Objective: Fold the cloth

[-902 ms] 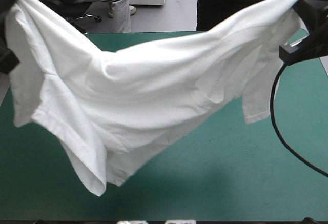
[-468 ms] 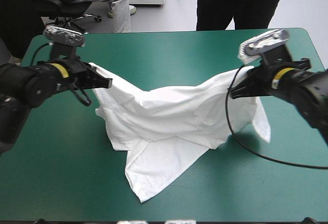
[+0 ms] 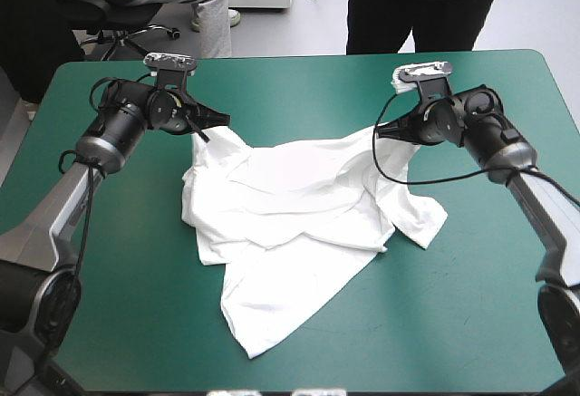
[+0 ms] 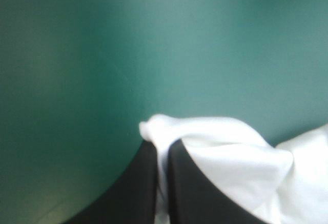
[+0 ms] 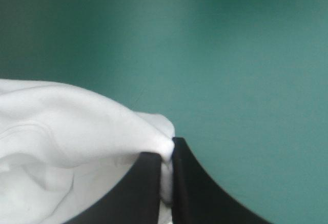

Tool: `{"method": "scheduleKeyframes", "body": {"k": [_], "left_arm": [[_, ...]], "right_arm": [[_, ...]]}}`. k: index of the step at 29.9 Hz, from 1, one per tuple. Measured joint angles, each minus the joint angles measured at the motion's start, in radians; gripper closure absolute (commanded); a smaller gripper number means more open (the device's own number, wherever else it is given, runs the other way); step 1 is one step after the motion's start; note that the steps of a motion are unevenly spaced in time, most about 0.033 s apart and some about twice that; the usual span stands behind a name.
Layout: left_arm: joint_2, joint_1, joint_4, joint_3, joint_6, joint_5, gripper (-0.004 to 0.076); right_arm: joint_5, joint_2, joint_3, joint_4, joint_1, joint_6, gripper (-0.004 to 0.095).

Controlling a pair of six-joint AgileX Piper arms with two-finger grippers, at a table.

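The white T-shirt (image 3: 290, 224) lies rumpled across the middle of the teal-green table, one flap trailing toward the near edge. My left gripper (image 3: 217, 124) is low at the shirt's far left corner, shut on a pinch of cloth (image 4: 163, 137). At the far right corner my right gripper (image 3: 381, 129) is likewise shut on a fold of the T-shirt (image 5: 102, 131). In each wrist view the black fingers (image 4: 148, 183) meet with white cloth squeezed between them (image 5: 166, 172). Both held corners stand slightly raised above the table.
Bare teal-green cover (image 3: 471, 323) surrounds the shirt on every side, with wide room at the near right and near left (image 3: 118, 305).
Earlier the shirt hung stretched high in the air between both grippers. Both arms have since come down and forward, and the shirt now rests on the table, still held at two corners.
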Motion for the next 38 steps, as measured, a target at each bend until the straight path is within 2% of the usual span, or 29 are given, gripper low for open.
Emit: {"method": "scheduleKeyframes", "body": {"k": [6, 8, 9, 12, 13, 15, 17, 18, 26, 31, 38], "left_arm": [[0.126, 0.013, 0.027, -0.061, -0.020, -0.040, 0.0740], [0.160, 0.023, 0.029, -0.074, -0.028, -0.050, 0.0719], [0.175, 0.024, 0.029, -0.078, -0.029, -0.055, 0.0685], [0.206, 0.033, 0.026, -0.083, -0.017, -0.069, 0.0501], [0.214, 0.035, 0.020, -0.083, -0.005, -0.069, 0.0412], [0.222, 0.038, 0.000, -0.083, 0.017, -0.066, 0.0251], [0.223, 0.039, -0.026, -0.085, 0.045, -0.065, 0.0139], [0.222, 0.039, -0.040, -0.087, 0.055, -0.064, 0.0123], [0.101, 0.040, -0.043, -0.116, 0.124, 0.120, 0.0206], [-0.012, 0.040, -0.030, -0.116, 0.150, 0.231, 0.0243], [-0.231, 0.040, -0.033, -0.094, 0.168, 0.354, 0.0271]], "right_arm": [[-0.004, 0.153, -0.131, 0.068, -0.068, -0.029, 0.0923], [-0.005, 0.183, -0.163, 0.076, -0.075, -0.033, 0.0883], [-0.004, 0.192, -0.172, 0.079, -0.079, -0.041, 0.0830], [-0.004, 0.214, -0.185, 0.104, -0.080, -0.085, 0.0586], [-0.002, 0.222, -0.187, 0.114, -0.080, -0.104, 0.0490], [-0.001, 0.235, -0.190, 0.144, -0.080, -0.127, 0.0362], [0.005, 0.246, -0.190, 0.170, -0.080, -0.144, 0.0322], [0.011, 0.248, -0.190, 0.176, -0.080, -0.144, 0.0329], [0.122, 0.178, -0.200, 0.149, -0.081, -0.165, 0.0397], [0.191, 0.073, -0.202, 0.149, -0.081, -0.194, 0.0399], [0.339, -0.090, -0.199, 0.149, -0.081, -0.201, 0.0423]]}}
